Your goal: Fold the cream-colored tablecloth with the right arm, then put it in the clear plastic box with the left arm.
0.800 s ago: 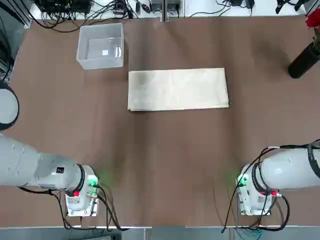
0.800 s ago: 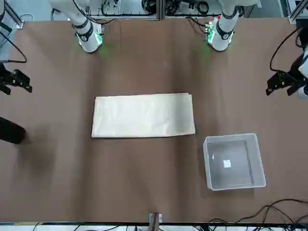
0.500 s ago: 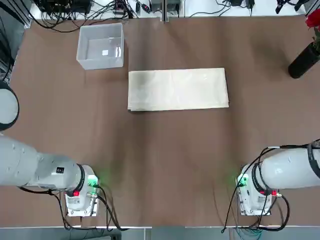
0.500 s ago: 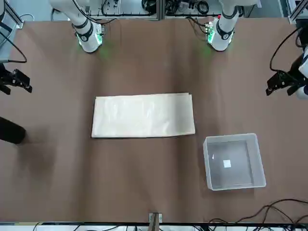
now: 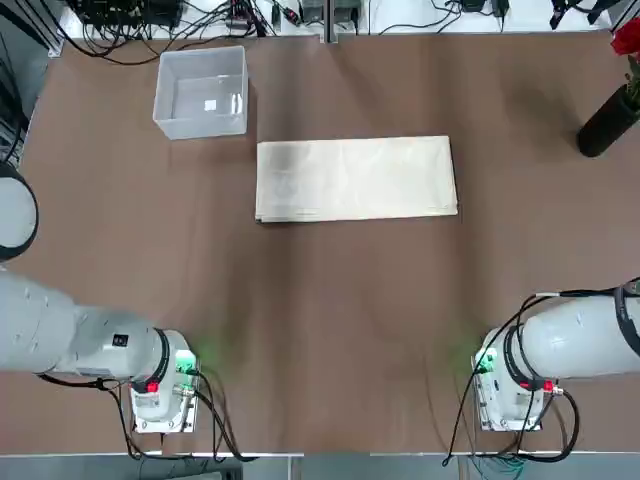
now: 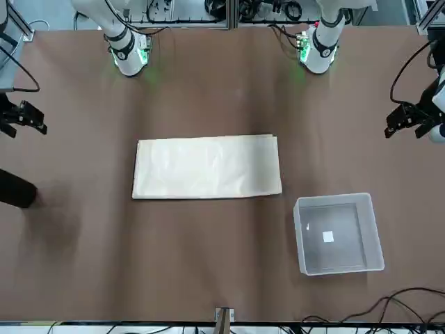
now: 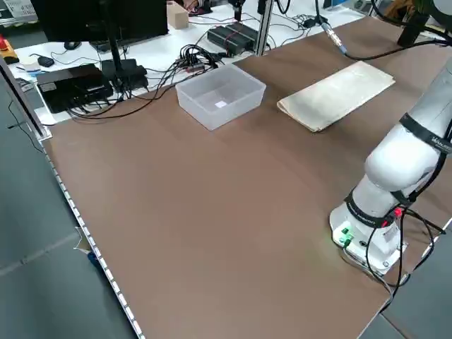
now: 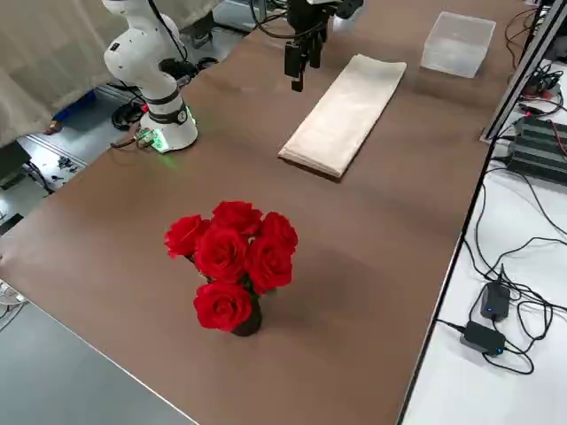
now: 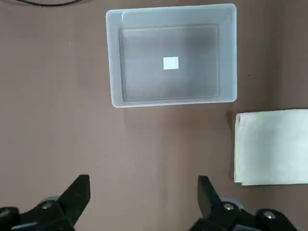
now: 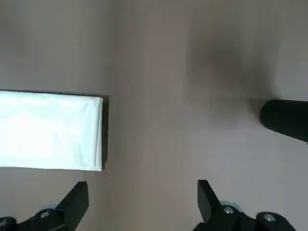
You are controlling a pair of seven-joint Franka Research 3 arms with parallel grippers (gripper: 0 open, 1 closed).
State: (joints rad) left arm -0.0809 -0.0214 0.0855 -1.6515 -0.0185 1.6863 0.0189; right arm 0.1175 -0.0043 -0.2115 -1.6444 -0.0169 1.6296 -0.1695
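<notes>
Cloth first: cream-colored tablecloth (image 5: 356, 178) flat at mid-table as a long layered rectangle, untouched, long side running left to right, so a further fold across that length looks needed before it fits. Clear plastic box (image 5: 201, 91) at the far left, just beside the cloth's far-left corner but apart from it, empty apart from a small white label on its floor, mouth up and ready to receive. Placed on the left arm's side, presumably to keep the drop-off short. Left gripper (image 9: 143, 192) high above bare table near the box, fingers spread wide, nothing between them. Right gripper (image 10: 143, 192) likewise raised, just off the cloth's right end, jaws released and empty, well placed to come down on that short edge and carry it over toward the left. Vase of red roses (image 8: 233, 264) at the far right, well apart from the cloth; worth avoiding on any wide swing. No step of the task done yet, judging by the layout.
</notes>
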